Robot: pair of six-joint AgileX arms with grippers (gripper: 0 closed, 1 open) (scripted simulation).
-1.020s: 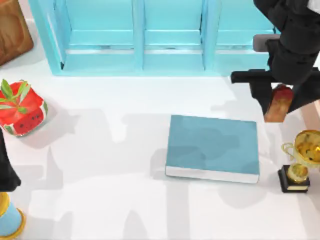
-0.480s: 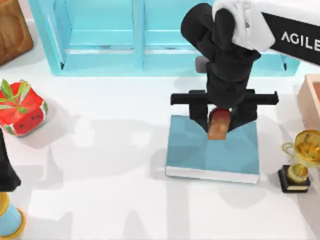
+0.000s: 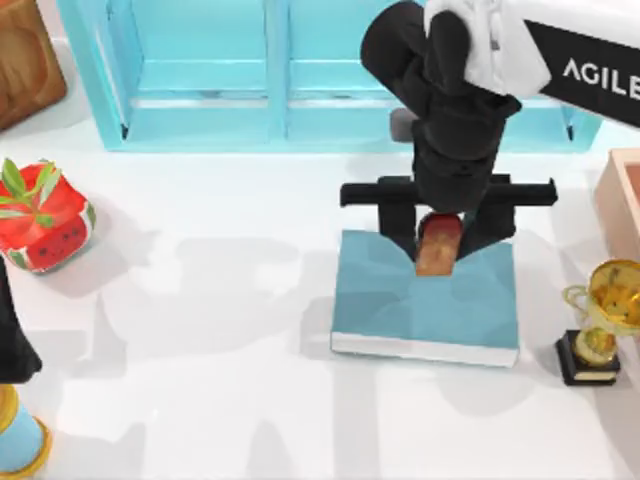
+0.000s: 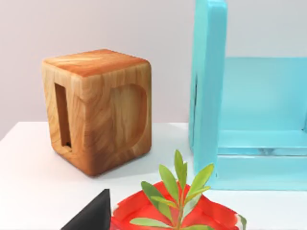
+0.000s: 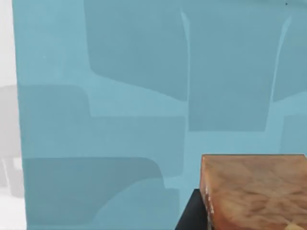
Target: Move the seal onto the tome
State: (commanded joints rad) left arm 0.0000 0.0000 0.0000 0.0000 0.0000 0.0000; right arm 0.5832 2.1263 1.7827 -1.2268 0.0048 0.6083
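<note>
Tan-brown wood with a dark red cap sits pinched between the right gripper's [image 3: 440, 235] black fingers [image 3: 398, 222]: that is the seal [image 3: 438, 245], clamped upright and hanging over the far half of the tome [image 3: 400, 300]. From the right wrist camera the seal's blocky underside [image 5: 254, 189] fills a corner, with the teal cover [image 5: 120, 120] spread close beneath it; whether the two are touching cannot be told. The gripper's wide black crossbar runs level across the tome's far edge, and the white-and-black AgileX arm reaches in from the two o'clock corner of the table [image 3: 200, 400].

Working outward, the tome lies flat just right of the table's centre, white page edges facing six o'clock. Just beside it at four o'clock stands a gold trophy [image 3: 600, 320] on a black base. Behind, at twelve o'clock, runs a light-blue shelf unit [image 3: 270, 90]. Far off at nine o'clock sits a red watermelon-patterned pot [image 3: 45, 215] with green leaves, and a wooden block [image 3: 25, 60] occupies the eleven o'clock corner.

The left arm [image 3: 12, 340] stays parked at the table's left edge, its wrist camera facing the wooden block [image 4: 98, 108], the shelf and the plant [image 4: 180, 191].
</note>
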